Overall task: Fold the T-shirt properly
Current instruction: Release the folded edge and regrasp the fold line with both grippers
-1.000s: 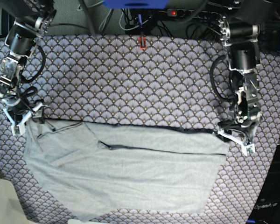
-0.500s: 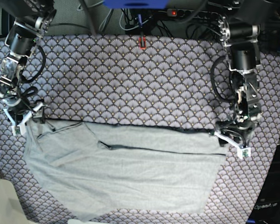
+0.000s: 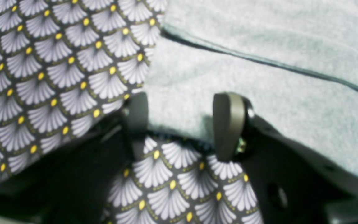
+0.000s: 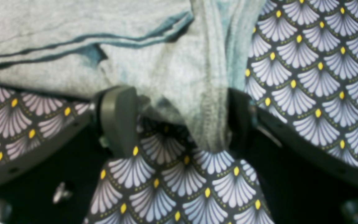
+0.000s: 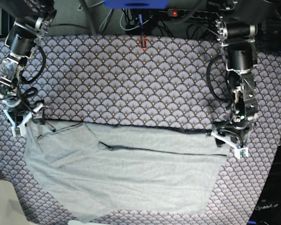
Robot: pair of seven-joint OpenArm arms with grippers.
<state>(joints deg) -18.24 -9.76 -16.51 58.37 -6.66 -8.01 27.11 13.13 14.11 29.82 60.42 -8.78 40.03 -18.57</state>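
Base view: both corners straddled, grasp step in hand. Left end effector (image 5: 228, 142) down at T-shirt (image 5: 126, 171) corner, fingers apart, fabric between them. Right end effector (image 4: 179, 121) likewise apart around bunched sleeve edge. Beyond and below: shirt spread on patterned counter (image 5: 131, 79). Next: pinch both, lift evenly. Arms angled steeply down.

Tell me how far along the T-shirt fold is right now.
Early. Done: the T-shirt lies spread, with one horizontal fold line across it. In hand: both open end effectors sit at its top corners, the right end effector straddling bunched fabric, the left end effector over the edge, neither closed. Left: grasping and all remaining folds.
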